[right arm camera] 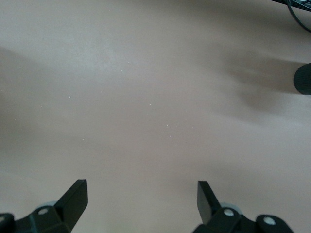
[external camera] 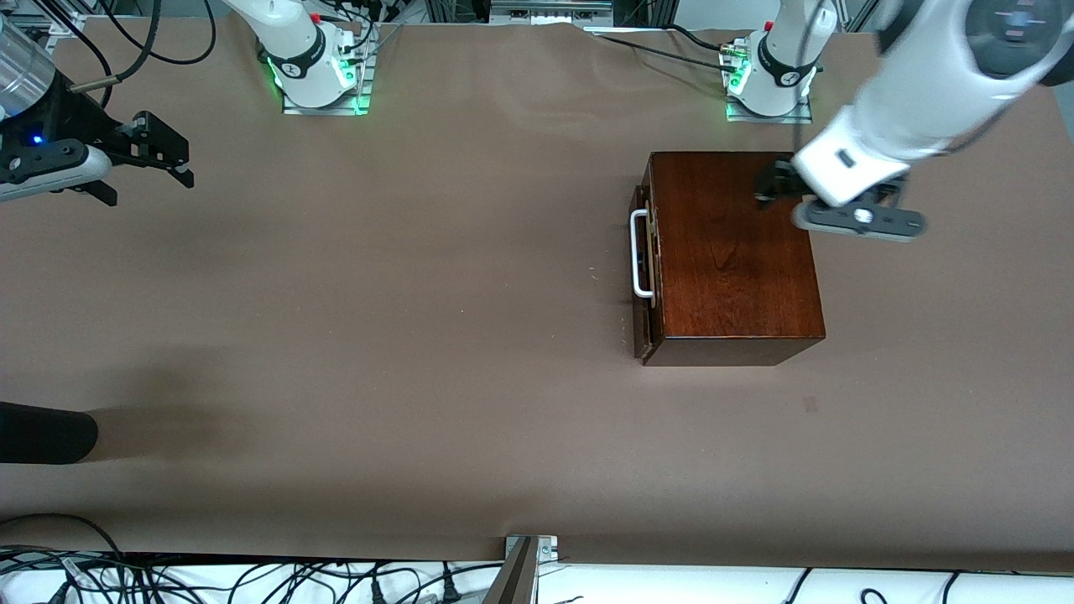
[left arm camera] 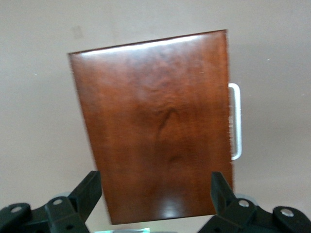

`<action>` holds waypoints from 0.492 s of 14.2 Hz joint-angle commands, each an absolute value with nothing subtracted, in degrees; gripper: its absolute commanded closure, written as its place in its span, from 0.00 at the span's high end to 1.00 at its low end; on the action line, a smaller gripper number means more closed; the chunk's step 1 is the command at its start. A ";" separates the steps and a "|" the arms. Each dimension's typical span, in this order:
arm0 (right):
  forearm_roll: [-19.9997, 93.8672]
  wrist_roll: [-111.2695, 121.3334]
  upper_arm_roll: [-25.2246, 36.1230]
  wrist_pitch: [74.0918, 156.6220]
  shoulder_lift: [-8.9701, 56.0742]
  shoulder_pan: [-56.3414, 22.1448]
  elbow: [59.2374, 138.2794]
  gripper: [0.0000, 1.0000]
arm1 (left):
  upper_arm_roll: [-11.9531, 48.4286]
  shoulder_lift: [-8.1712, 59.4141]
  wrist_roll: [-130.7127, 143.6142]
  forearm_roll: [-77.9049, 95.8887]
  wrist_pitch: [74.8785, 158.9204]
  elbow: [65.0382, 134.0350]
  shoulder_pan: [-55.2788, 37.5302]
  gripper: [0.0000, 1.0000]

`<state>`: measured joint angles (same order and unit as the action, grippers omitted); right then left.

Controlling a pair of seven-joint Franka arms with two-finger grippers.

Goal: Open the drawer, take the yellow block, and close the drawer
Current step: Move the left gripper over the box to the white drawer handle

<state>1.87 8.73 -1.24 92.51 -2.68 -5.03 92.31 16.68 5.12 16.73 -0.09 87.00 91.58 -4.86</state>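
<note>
The glossy mahogany box [external camera: 734, 252] stands on the brown table toward the left arm's end. Its drawer [external camera: 646, 281] is pushed in, and its white bar handle [external camera: 639, 253] faces the right arm's end. The left wrist view shows the box top [left arm camera: 155, 121] and the handle [left arm camera: 235, 121]. My left gripper [external camera: 770, 186] is open and empty, up over the box's top edge nearest the robot bases; its fingers [left arm camera: 90, 191] are well above that edge. My right gripper [external camera: 174, 158] is open and empty over bare table [right arm camera: 146, 97] at the right arm's end. The yellow block is hidden.
A black cylindrical object [external camera: 42, 432] juts in at the table's edge at the right arm's end; it also shows in the right wrist view [right arm camera: 303, 77]. Cables [external camera: 252, 579] and a metal bracket [external camera: 527, 560] lie along the edge nearest the front camera.
</note>
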 commanded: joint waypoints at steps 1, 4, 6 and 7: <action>1.14 7.82 -1.58 91.85 -3.08 -4.66 92.20 1.00 | 21.87 7.37 27.03 -1.32 89.29 91.23 -4.57 1.00; 1.14 7.82 -1.67 91.85 -3.08 -4.66 92.20 1.00 | 28.54 10.62 34.34 -6.73 91.75 91.23 -4.92 1.00; 1.14 7.73 -1.58 91.85 -3.08 -4.66 92.20 1.00 | 31.80 13.52 39.70 -11.41 92.98 91.32 -6.67 1.00; 1.14 7.82 -1.58 91.85 -3.08 -4.66 92.20 1.00 | 32.25 14.93 42.68 -12.47 93.86 91.32 -8.25 1.00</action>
<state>1.87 8.73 -1.24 92.51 -2.68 -5.03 92.31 30.55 12.07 37.57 -8.82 92.44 91.84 -6.17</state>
